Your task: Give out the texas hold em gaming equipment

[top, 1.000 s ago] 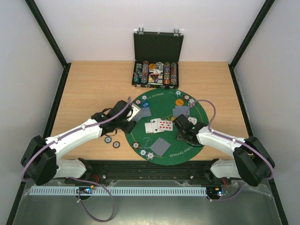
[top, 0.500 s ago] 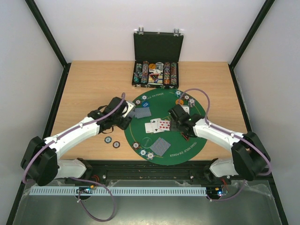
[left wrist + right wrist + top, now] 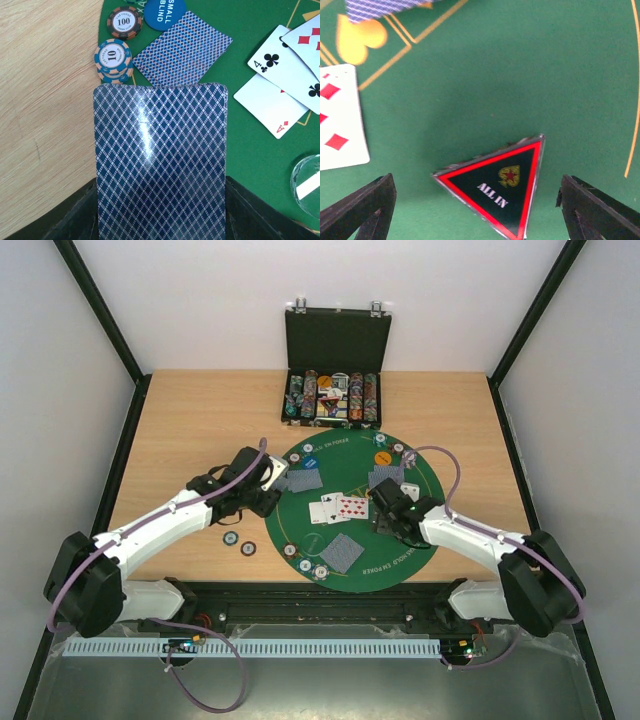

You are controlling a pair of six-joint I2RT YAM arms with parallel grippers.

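all-in marker (image 3: 499, 182) lies flat on the green felt (image 3: 520, 75) between the fingers of the right gripper (image 3: 479, 207), which now stand far wider apart than a second ago, so it seems just released, though the top view hides it. the left gripper (image 3: 160, 222) stays clenched on the card deck (image 3: 160, 150), dealing still to do.

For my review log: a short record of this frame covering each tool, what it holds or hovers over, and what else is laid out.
left tool: shut on a blue-backed card, at the green mat's left edge
right tool: open, straddling the ALL IN marker without touching it
ALL IN marker: flat on the green mat
mat centre: face-up cards
beyond the mat: open chip case
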